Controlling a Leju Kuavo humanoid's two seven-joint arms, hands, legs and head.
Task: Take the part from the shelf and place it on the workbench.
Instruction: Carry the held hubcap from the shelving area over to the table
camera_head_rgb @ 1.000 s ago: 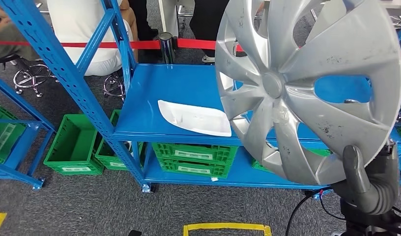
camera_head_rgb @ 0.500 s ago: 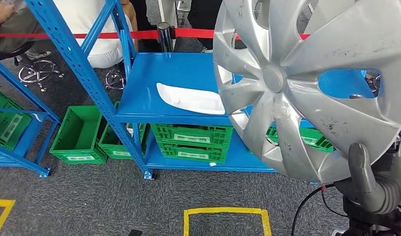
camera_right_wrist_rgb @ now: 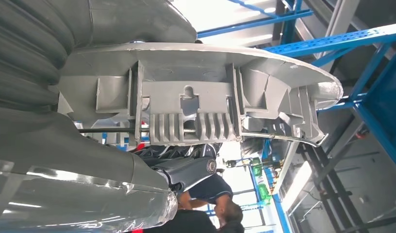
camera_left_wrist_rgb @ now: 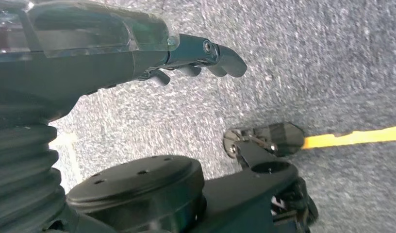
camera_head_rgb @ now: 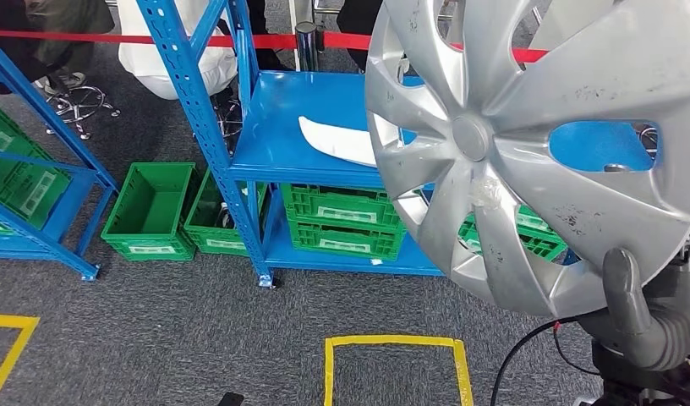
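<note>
— Up in front of the head camera, what is that big silver disc?

— That is the wheel cover [camera_head_rgb: 536, 144], silver with curved spokes and scuffed with dark specks. It is held upright, clear of the blue shelf [camera_head_rgb: 308, 144] behind it, and covers much of the right side of the head view.

— What is holding it?

— The right hand [camera_head_rgb: 642, 309]. Its thick grey thumb lies up over the front face at the lower rim, and the right wrist view shows the ribbed back of the cover [camera_right_wrist_rgb: 196, 111] clamped against the hand [camera_right_wrist_rgb: 184, 172], with darker fingers behind it. So the fingers are grasping the wheel cover by its rim.

— And the left hand?

— The left hand [camera_left_wrist_rgb: 191, 60] hangs over grey carpet, its dark fingers [camera_left_wrist_rgb: 225, 56] loosely curved and holding nothing, set a little apart.

— What is on the shelf?

— A white curved part [camera_head_rgb: 337, 139] lies on the upper blue board, toward its front edge, partly hidden by the wheel cover. Green crates [camera_head_rgb: 342, 222] sit stacked on the lower board, and two more green crates [camera_head_rgb: 151, 211] stand on the floor just beside the shelf's left post.

— Anything else?

— A red barrier tape [camera_head_rgb: 113, 38] runs behind the shelf, with people sitting beyond it. A yellow tape square [camera_head_rgb: 392, 368] marks the carpet in front.
</note>
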